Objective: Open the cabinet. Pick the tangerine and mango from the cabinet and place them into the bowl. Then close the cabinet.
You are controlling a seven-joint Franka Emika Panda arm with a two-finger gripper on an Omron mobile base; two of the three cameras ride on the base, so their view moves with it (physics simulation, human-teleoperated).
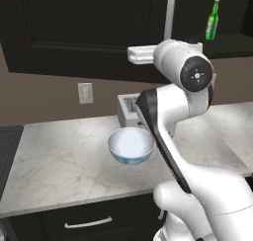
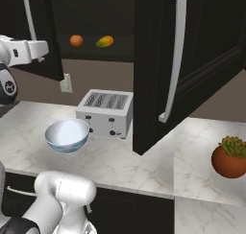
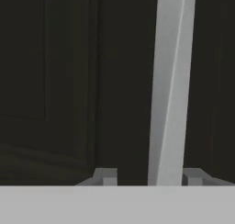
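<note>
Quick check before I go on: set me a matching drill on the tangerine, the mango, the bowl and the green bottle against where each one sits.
Things:
1. tangerine
2. mango
3. bowl
4. green bottle

Places:
A. on the counter in front of the toaster
B. on the cabinet shelf, right of the round orange fruit
C. upright in the cabinet
D. on the cabinet shelf, left of the oval fruit

Pairs: 1-D, 2-B, 3-A, 4-C

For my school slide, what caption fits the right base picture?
Open cabinet with tangerine and mango inside, above the bowl.
</note>
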